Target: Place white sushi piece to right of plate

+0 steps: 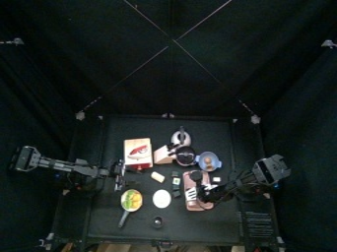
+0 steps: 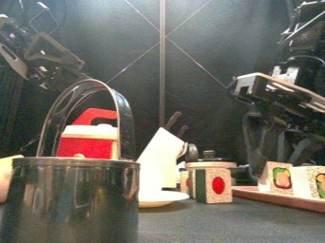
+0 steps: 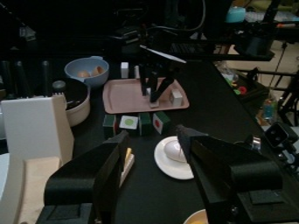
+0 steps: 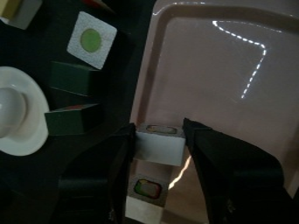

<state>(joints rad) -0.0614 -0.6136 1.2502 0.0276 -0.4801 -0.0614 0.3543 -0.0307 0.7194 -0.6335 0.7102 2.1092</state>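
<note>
**Right gripper closed on a sushi piece at the tray's edge**

From my seat, the small black table (image 1: 145,133) sits inside black curtains (image 1: 53,79), with diagonal cords crossing overhead in the top view. On the left, the left arm's gripper (image 1: 118,177) hovers above the table with its jaws spread apart, holding nothing; I see the wide gap between them in the left wrist view (image 3: 158,166). Near it lies a small green-and-yellow dish (image 1: 130,200), and further back a red-and-white box (image 1: 137,149). In the front view a dark metal pot with an arched wire handle (image 2: 70,195) stands nearest the camera.

Moving to the middle, the round white plate (image 1: 162,198) rests on the table; in the left wrist view it carries a pale round item (image 3: 173,150). A white sushi piece with a green centre (image 4: 91,39) lies on the black surface just beside the plate.

On the right, the pink rectangular tray (image 4: 222,79) lies flat. The right gripper (image 4: 162,144) has its jaws pressed against a white sushi block (image 4: 162,143) at the tray's edge, near the plate. Beyond the curtains, the left wrist view shows cluttered room equipment.
</note>
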